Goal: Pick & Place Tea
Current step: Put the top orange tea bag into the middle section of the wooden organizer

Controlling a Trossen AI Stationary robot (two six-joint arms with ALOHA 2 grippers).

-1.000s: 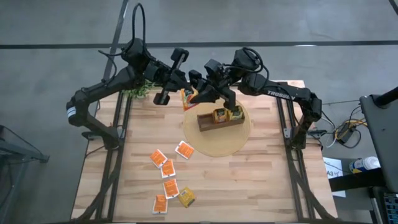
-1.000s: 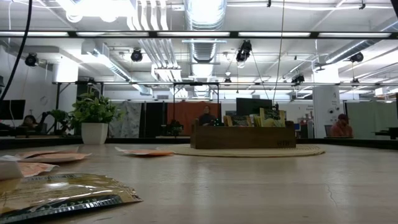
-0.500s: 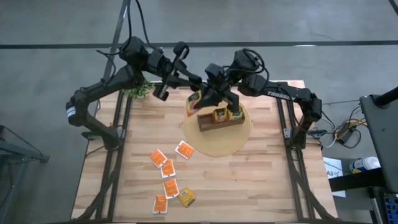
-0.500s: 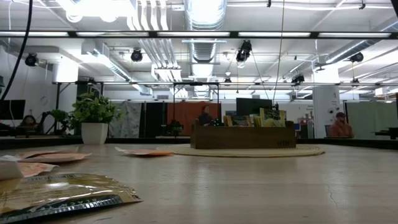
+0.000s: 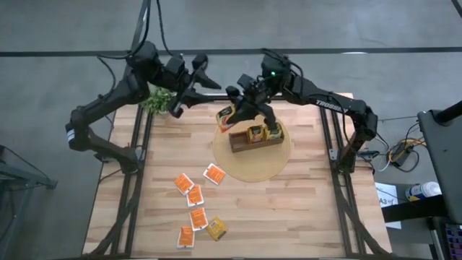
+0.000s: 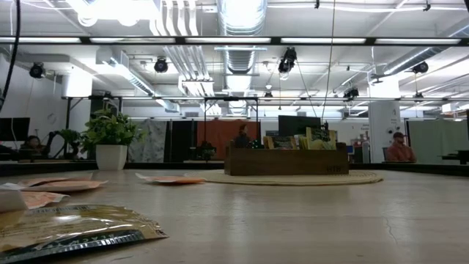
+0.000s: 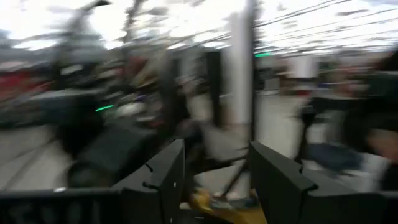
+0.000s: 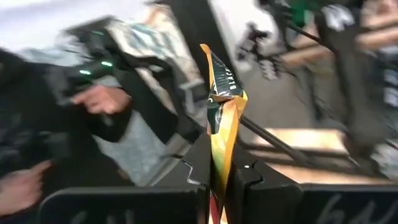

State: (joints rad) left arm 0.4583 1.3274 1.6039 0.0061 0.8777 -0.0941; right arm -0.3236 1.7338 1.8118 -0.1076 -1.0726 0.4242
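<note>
Above the far end of the wooden box (image 5: 255, 139), the right tool (image 5: 232, 115) pinches a yellow tea sachet (image 8: 222, 118) edge-on between its pressed-together fingers. Off by the potted plant (image 5: 158, 100) at the table's (image 5: 303, 209) far left corner, the left tool (image 5: 189, 72) hangs in the air with fingers (image 7: 163, 177) spread and empty. More sachets sit upright in the box, and loose orange ones (image 5: 193, 195) lie scattered toward the table's near left.

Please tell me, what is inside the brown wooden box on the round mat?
In the wooden box, yellow and orange tea sachets stand upright in the middle and right compartments. The right gripper, shut on a yellow sachet, is near the box's left end, and that compartment looks empty.
</note>
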